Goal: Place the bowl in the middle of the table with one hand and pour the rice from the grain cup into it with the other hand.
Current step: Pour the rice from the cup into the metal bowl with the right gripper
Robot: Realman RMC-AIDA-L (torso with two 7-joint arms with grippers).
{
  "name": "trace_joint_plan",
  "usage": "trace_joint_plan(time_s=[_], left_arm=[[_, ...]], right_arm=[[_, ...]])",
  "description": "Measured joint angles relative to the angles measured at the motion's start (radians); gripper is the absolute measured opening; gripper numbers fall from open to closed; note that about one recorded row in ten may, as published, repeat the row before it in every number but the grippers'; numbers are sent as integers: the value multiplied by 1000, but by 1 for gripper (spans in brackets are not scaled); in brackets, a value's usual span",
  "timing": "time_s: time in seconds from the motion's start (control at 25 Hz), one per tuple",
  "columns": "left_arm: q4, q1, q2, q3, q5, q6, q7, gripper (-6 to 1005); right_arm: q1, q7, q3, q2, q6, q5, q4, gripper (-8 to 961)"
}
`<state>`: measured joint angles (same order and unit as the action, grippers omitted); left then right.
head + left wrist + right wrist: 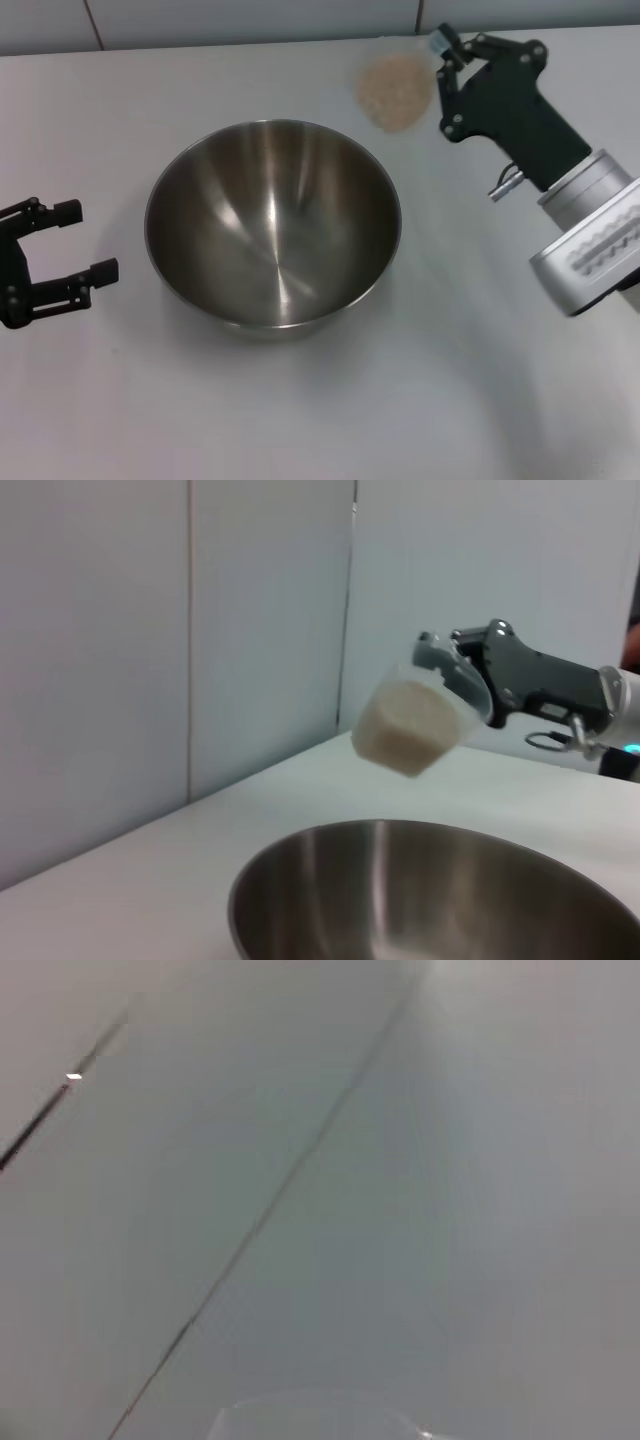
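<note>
I saw the right gripper (447, 52) pinching the cup (418, 723) of rice (396, 91), tilted in the air, the bowl (272, 225) below and beside it. The left gripper (76, 242) hovered spread beside the bowl above the table (470, 390).

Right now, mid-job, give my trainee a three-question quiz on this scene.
1. True or false: rice is already lying in the bowl.
2. Which gripper holds the grain cup? A) left gripper B) right gripper
3. Fill in: the grain cup hangs in the air beyond the bowl's far ____, tilted.

Key:
1. False; the bowl is empty and the rice is still in the cup.
2. B; the left gripper hovers beside the bowl above the table, jaws open and empty.
3. rim
</note>
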<state>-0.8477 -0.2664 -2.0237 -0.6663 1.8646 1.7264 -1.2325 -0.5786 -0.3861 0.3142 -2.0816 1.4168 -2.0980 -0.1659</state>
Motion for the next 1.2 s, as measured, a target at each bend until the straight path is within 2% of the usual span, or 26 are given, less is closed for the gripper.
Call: trace_joint_plan(time_s=[0.24, 0.4, 0.52, 0.72, 0.88, 1.2], left_arm=[[2, -2, -5, 39, -1, 0, 0, 846], [3, -5, -7, 48, -1, 0, -1, 846], [3, -9, -17, 64, -2, -1, -1, 846], [3, -13, -21, 66, -2, -1, -1, 846], [3, -16, -23, 69, -6, -1, -4, 846], [3, -16, -30, 82, -17, -1, -2, 846]], right_arm=[[4, -142, 0, 0, 8, -60, -2, 7], [9, -343, -3, -1, 21, -72, -8, 6], [5, -442, -8, -1, 22, -73, -9, 6], [-7, -576, -9, -1, 22, -74, -20, 6], [-14, -761, -11, -2, 21, -118, -43, 6], [-12, -916, -11, -2, 13, -177, -51, 7]])
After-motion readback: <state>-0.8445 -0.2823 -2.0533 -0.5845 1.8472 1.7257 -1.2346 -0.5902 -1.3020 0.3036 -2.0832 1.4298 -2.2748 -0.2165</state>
